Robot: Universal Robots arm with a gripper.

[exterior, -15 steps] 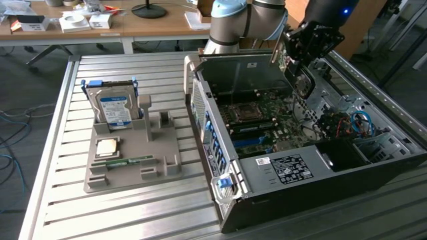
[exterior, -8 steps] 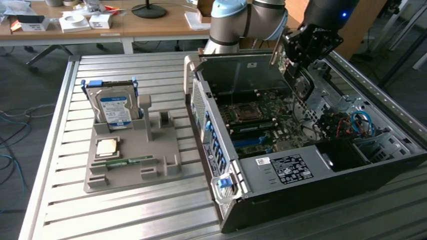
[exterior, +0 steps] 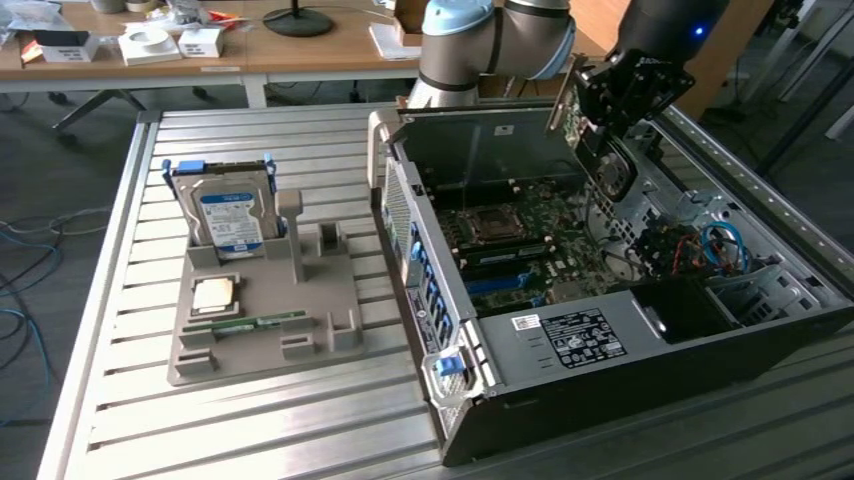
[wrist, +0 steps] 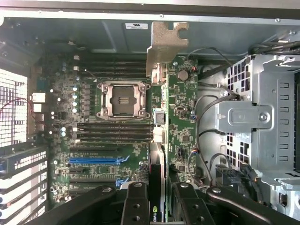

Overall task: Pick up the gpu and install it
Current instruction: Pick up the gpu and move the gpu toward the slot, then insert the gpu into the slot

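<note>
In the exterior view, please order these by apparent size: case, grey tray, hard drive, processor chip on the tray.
1. case, clearly largest
2. tray
3. hard drive
4. chip, smallest
Differences are plain; nearness does not change this.

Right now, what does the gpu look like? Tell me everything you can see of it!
The gpu is a thin flat card: a board studded with tiny parts, a black cooler and a silver metal bracket at one end. The gripper clamps it on edge, hanging inside the open computer case, above the motherboard.
</note>
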